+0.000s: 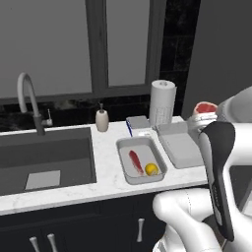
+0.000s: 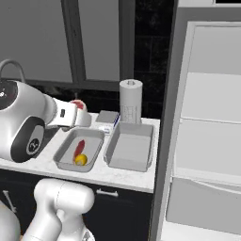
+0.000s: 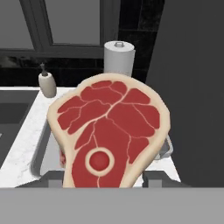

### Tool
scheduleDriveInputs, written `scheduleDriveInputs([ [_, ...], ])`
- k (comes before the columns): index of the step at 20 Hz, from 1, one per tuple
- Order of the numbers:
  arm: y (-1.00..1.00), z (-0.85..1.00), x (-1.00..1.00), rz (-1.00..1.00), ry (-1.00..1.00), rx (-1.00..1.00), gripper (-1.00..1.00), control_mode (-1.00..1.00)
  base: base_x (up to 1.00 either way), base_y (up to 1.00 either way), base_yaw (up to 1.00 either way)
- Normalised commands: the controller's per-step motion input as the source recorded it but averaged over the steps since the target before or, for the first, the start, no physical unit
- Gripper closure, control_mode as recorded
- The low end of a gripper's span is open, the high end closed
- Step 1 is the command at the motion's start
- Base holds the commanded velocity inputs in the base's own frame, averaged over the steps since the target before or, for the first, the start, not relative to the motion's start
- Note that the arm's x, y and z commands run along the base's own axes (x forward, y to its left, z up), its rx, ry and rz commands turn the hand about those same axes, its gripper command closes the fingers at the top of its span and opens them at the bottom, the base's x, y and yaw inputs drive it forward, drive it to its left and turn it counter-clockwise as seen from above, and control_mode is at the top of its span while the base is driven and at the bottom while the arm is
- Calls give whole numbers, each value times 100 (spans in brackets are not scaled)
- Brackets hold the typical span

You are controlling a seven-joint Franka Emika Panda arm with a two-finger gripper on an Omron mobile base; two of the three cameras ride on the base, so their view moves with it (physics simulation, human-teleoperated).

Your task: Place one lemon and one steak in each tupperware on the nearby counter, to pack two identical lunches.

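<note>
the hand point(image 1: 203, 117) gripped the thick steak chunk point(image 3: 111, 133), hovering short of the empty tupperware point(image 2: 129, 147) on the tabletop point(image 1: 106, 179). that tub lay farther ahead, right of the tupperware already holding a steak strip point(image 1: 134, 160) and lemon point(image 1: 151, 169).

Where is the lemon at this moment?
The lemon lies in the near corner of the left tupperware on the counter, right of the sink, touching or nearly touching the thin steak strip.

No words, labels, brands or numbers can be read anywhere in these pictures; the faint marks on the robot's shell are too blurred to read.
</note>
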Motion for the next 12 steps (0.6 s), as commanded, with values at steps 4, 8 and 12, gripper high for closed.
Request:
scheduleDriveInputs([
  [4,0,0,0,0,0,0,100,100,41,-26,0],
  [8,-20,-24,23,0,9,0,100,-100,15,-18,0],
  [12,-43,-86,64,0,22,-2,100,-100,0,0,0],
])
